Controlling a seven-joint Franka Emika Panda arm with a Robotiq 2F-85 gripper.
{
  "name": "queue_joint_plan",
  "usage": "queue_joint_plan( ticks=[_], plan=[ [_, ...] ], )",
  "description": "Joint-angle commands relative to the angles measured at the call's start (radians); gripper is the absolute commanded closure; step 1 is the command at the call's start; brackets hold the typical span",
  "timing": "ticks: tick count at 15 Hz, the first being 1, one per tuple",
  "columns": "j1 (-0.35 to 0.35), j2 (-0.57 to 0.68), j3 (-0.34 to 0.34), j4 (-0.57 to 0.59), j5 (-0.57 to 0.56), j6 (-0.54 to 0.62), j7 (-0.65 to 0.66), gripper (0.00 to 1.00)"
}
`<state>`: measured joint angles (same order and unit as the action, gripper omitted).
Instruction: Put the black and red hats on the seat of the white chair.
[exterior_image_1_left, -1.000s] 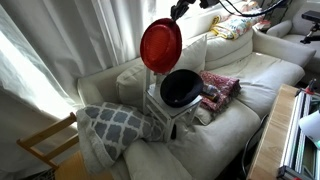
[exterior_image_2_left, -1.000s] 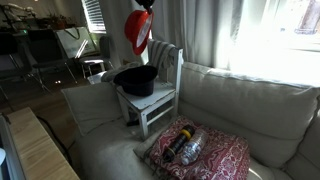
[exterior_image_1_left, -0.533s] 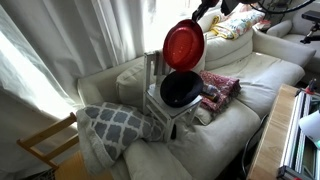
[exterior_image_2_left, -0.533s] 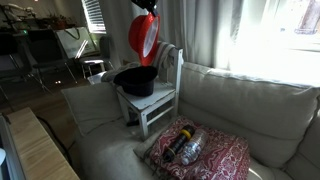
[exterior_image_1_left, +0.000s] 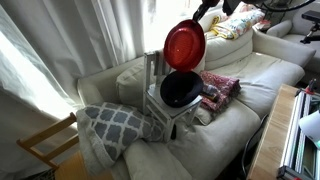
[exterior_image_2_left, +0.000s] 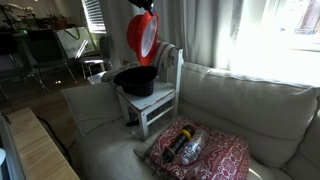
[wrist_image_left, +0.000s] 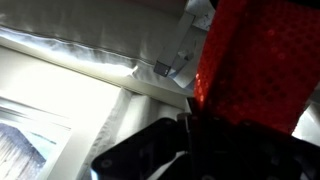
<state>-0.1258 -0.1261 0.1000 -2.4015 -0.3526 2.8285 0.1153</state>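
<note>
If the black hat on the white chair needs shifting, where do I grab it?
Probably the brim of the round black hat, pinched from above at its front edge: the brim is the thinnest part, and the slatted back of the small white chair blocks the rear.

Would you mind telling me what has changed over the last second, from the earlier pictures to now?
The shut gripper, gripping the bright red brimmed hat by its rim, carried it to the right in an exterior view, above the plain black brimmed hat, then hardly moved. Nothing was let go. The black hat stayed on the small white slatted chair.
</note>
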Motion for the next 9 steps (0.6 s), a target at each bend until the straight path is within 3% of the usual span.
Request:
queue_joint_plan(
  ticks=[1,9],
  plan=[
    [-0.011,-0.027,0.038,-0.018,-0.151,-0.073,0.023,0.99],
    [-0.014,-0.031,0.124,-0.017,-0.610,-0.202,0.310,0.99]
  ],
)
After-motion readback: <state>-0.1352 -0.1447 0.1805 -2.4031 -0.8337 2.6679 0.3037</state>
